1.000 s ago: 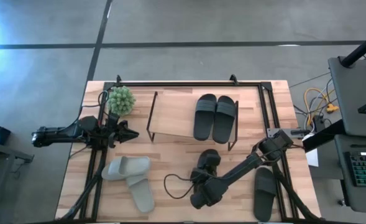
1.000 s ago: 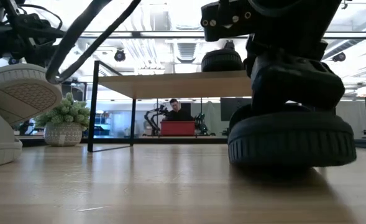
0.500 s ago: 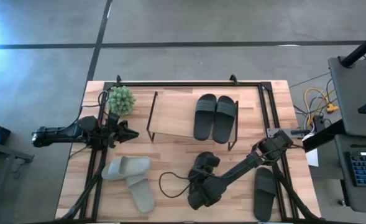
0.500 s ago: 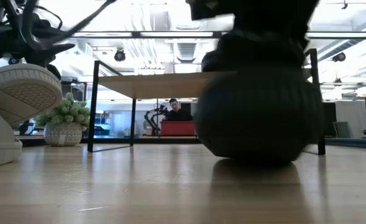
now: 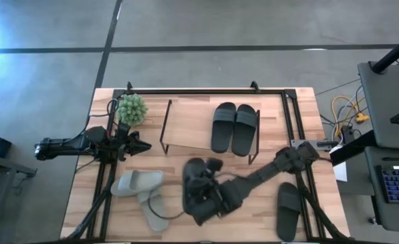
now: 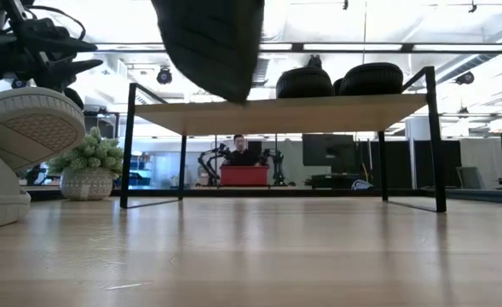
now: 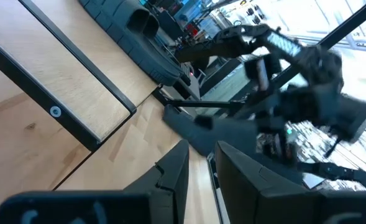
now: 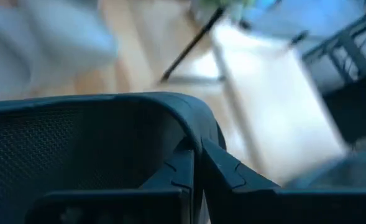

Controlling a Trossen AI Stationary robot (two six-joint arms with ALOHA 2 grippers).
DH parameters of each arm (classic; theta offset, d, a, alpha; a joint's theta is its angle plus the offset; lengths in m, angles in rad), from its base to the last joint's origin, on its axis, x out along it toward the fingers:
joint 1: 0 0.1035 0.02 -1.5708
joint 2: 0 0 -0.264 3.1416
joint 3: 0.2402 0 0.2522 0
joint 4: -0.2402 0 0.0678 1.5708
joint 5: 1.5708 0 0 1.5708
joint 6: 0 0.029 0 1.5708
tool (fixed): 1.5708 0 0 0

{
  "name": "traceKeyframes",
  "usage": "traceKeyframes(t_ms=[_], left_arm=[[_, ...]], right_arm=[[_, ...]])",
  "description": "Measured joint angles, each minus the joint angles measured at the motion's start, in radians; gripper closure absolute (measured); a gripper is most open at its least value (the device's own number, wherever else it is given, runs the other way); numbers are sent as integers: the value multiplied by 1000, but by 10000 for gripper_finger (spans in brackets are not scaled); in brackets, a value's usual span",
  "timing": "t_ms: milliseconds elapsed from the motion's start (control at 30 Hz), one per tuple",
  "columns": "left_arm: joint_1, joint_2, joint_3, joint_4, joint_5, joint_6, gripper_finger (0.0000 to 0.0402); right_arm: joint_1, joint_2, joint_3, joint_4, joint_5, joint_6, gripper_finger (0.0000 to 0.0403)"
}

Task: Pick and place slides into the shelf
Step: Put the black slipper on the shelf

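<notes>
My right gripper [image 5: 200,196] is shut on a black slide [image 5: 196,177] above the table's middle. In the low view that slide [image 6: 212,43] hangs high in the air. In the right wrist view it [image 8: 77,149] fills the picture in front of my right gripper [image 8: 198,155]. Two more black slides [image 5: 224,127] [image 5: 245,129] lie side by side on the shelf [image 5: 166,129]. Another black slide [image 5: 288,210] lies flat near the right edge. Two pale grey-green slides [image 5: 137,181] [image 5: 153,211] lie overlapping at the near left. My left gripper [image 5: 143,146], narrowly open, waits at the left. My right gripper pinches the black slide's rim [image 8: 189,134] at its near end, between the two fingers [image 8: 232,174]. The fingers come from the table's near side. The slide is lifted clear of the table and tilted, one end [image 6: 233,89] pointing down.
A potted plant [image 5: 132,108] stands at the far left corner beside the shelf. The left part of the shelf top [image 5: 185,125] is bare wood. Black rail frames [image 5: 290,115] run along the table's sides. A person [image 6: 240,149] sits in the room behind.
My right gripper has moved toward the table's left edge and up. It has carried the black slide with it. The slide stood on the table a second ago, and is now lifted clear and tilted, high in the low view.
</notes>
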Motion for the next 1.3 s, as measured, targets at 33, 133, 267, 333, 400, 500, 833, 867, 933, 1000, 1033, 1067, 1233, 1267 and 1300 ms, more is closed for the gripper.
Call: traceKeyframes(t_ms=[33,133,267,333,400,500,833,867,933,1000,1033,1067,1233,1267,1300], left_arm=[[0,0,0,0,0,0,336],[0,0,0,0,0,0,336],[0,0,0,-1,0,0,336],[0,0,0,0,0,0,336],[0,0,0,0,0,0,336],[0,0,0,-1,0,0,336],[0,1,0,0,0,0,336],[0,0,0,0,0,0,336],[0,0,0,0,0,0,336],[0,0,0,0,0,0,336],[0,0,0,0,0,0,336],[0,0,0,0,0,0,336],[0,0,0,0,0,0,336],[0,0,0,0,0,0,336],[0,0,0,0,0,0,336]], right_arm=[[-20,-23,-14,62,-3,-72,394],[-85,-62,-33,244,-53,-295,394],[-174,-69,-25,388,-39,-569,394],[-227,-67,-25,440,-33,-661,392],[-280,-66,-25,462,-29,-724,392],[-359,-53,-31,480,-10,-777,391],[-508,-47,-146,502,-14,-764,390],[-507,-47,-156,502,-29,-771,390],[-504,-46,-172,516,-60,-785,390],[-500,-46,-189,533,-60,-784,390],[-500,-47,-196,545,-60,-784,390],[-500,-47,-203,557,-62,-783,390],[-501,-47,-206,594,-90,-771,390],[-501,-47,-205,595,-91,-757,390],[-501,-47,-205,595,-93,-742,390]])
